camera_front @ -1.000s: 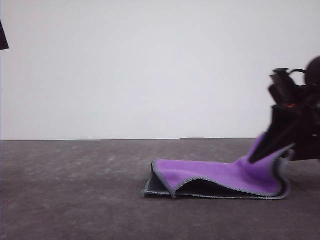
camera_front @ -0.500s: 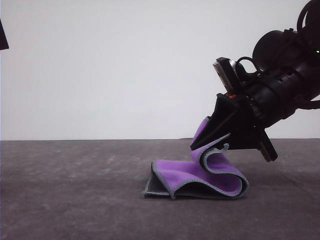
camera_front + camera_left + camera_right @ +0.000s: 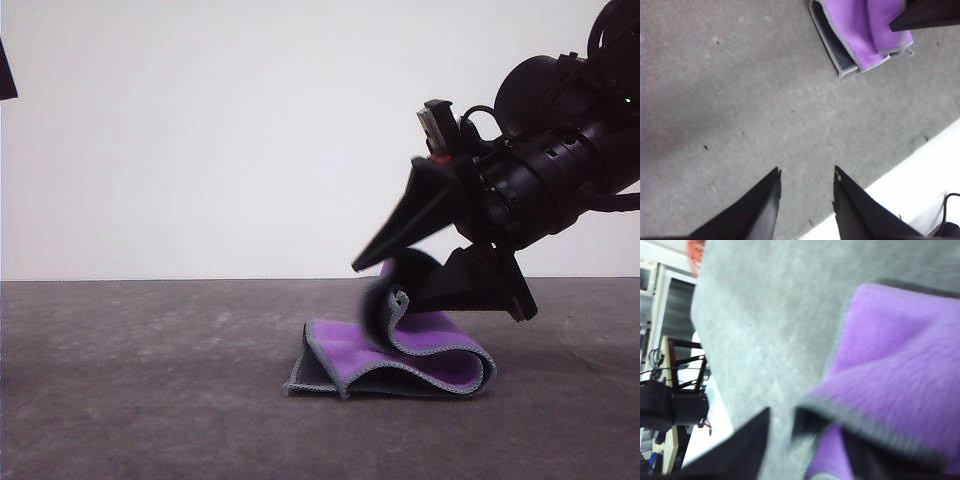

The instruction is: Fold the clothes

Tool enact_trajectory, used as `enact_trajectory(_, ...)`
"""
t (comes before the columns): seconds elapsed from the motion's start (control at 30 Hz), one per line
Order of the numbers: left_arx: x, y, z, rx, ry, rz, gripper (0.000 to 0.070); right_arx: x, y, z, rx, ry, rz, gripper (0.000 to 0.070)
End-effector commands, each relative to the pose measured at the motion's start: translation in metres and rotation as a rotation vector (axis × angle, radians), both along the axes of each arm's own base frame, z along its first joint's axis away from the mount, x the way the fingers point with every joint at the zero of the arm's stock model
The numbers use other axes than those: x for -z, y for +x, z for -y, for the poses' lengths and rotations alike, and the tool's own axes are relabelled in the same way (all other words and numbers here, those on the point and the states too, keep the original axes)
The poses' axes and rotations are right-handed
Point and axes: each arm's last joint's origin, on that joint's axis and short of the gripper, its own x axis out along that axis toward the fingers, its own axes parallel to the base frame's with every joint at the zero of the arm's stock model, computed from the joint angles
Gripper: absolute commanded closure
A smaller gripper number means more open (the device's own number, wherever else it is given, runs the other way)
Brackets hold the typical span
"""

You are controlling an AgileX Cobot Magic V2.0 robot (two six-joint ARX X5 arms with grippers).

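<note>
Purple face: the cloth [image 3: 400, 355] lies on the grey table [image 3: 150, 380] right of centre, purple side up, its dark charcoal side showing at the left end where a layer is already doubled under.
Edging: light grey stitching runs along the raised lip that curls up near the right gripper [image 3: 390, 285].
Right gripper: it is tilted down towards the left over the cloth; the upper finger stands clear above and the lower one is down at the curled edge, so the jaws look apart. In the right wrist view the cloth [image 3: 890, 390] drapes just past the dark fingers; blur hides whether any fabric is pinched.
Left gripper: in its own wrist view the left gripper [image 3: 805, 187] hangs over bare table with its jaws apart and nothing between them, well away from the cloth [image 3: 860, 35].
Step in hand: judged as laying the right-hand edge over towards the left to make a fold.
Next move: probably letting the curled edge drop flat onto the lower layer, then pulling the fingers clear without dragging the fabric.
</note>
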Motion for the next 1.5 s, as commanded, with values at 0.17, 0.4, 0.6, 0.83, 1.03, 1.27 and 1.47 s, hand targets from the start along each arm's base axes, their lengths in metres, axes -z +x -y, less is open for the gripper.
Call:
enact_trajectory(0.17, -0.001, 0.002, 0.002, 0.004, -0.004, 0.003, 0.0503, 0.001, 0.003, -0.003, -0.007, 0.009, -0.006, 0.0269)
enact_trajectory(0.4, -0.001, 0.002, 0.002, 0.004, -0.005, 0.005, 0.0503, -0.003, 0.004, -0.005, -0.04, 0.07, -0.001, 0.0269)
enact_trajectory(0.6, -0.001, 0.003, 0.002, 0.004, -0.008, 0.014, 0.0503, -0.01, 0.005, -0.007, -0.123, 0.189, -0.015, 0.0269)
enact_trajectory(0.83, -0.001, 0.003, 0.002, 0.007, -0.008, 0.019, 0.0503, -0.017, 0.011, -0.003, -0.133, 0.215, 0.025, 0.0269)
enact_trajectory(1.03, -0.001, 0.007, -0.003, -0.022, -0.006, 0.023, 0.0502, -0.035, 0.006, 0.026, -0.059, 0.155, 0.121, 0.0269)
enact_trajectory(1.27, 0.004, 0.019, -0.016, -0.076, 0.019, 0.018, 0.0502, -0.077, -0.034, 0.087, 0.198, -0.271, 0.323, 0.0269)
enact_trajectory(1.47, 0.006, 0.034, -0.03, -0.162, 0.016, 0.055, 0.0502, -0.113, -0.078, 0.118, 0.445, -0.549, 0.438, 0.027)
